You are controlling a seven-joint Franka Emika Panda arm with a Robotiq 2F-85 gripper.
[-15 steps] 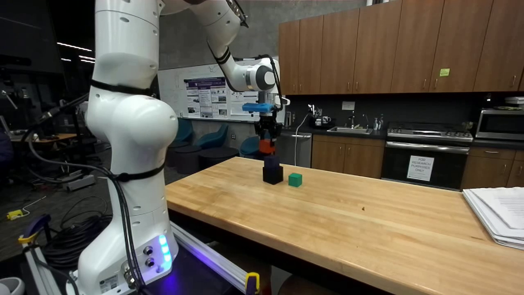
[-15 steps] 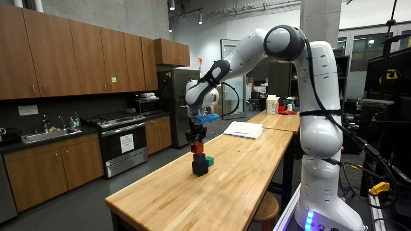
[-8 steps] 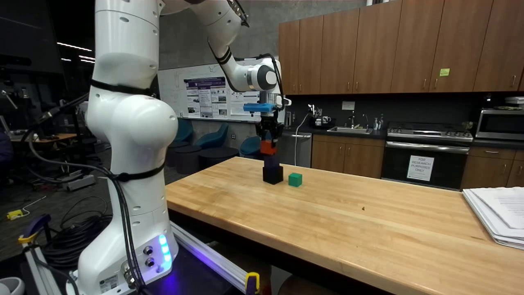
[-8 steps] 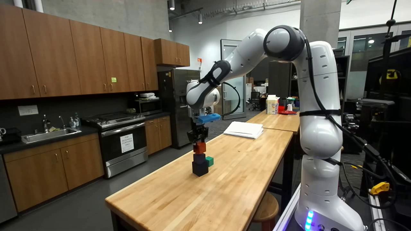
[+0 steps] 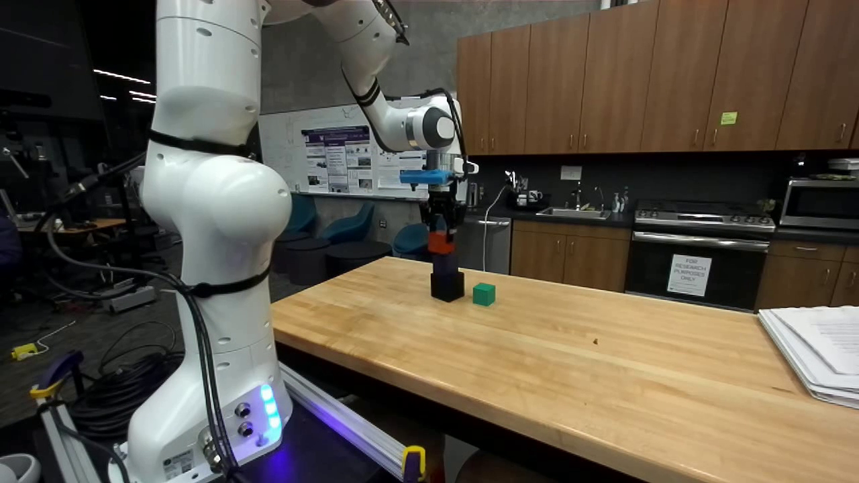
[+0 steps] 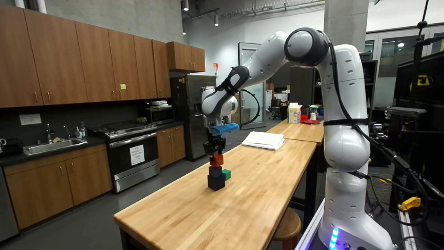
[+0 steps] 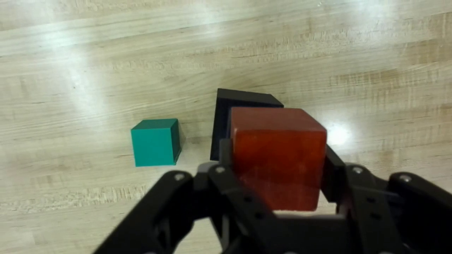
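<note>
In the wrist view the black gripper (image 7: 277, 167) is a jointed assembly of dark links, its fingers (image 7: 334, 173) parted by just one block's width and clamped on opposite sides of a smooth red block (image 7: 279, 158) with flat, faintly glossy faces. Behind it peeks the squared edge of a matte black block (image 7: 247, 96); a crisp-edged green cube (image 7: 153, 147) sits apart on the tabletop (image 7: 353, 70), pale wood with streaky grain and soft patches of glare. I count one red, one black and one green there. In an exterior view the red block, held upright in the grip, is directly over a dark purple block (image 6: 215, 171), which rests on the larger black one; no clear gap shows between red and purple, but I cannot tell whether they touch. The tabletop is built of long wooden strips, bearing one sheaf of white paper (image 6: 264, 140), and one round wooden stool (image 6: 289, 224) is partly under its edge. The blocks number four, each a different colour. In an exterior view a blue, bar-shaped piece (image 5: 426, 177) juts out above the gripper on the smooth, rounded white arm (image 5: 218, 201). The same four blocks show, the green cube near the black block but not touching it. Beyond are flat-fronted wood-grain cabinets (image 5: 617, 87), one shiny metal sink (image 5: 567, 215) with two bottles (image 5: 615, 202) beside it, and three curved teal chairs (image 5: 352, 225).
</note>
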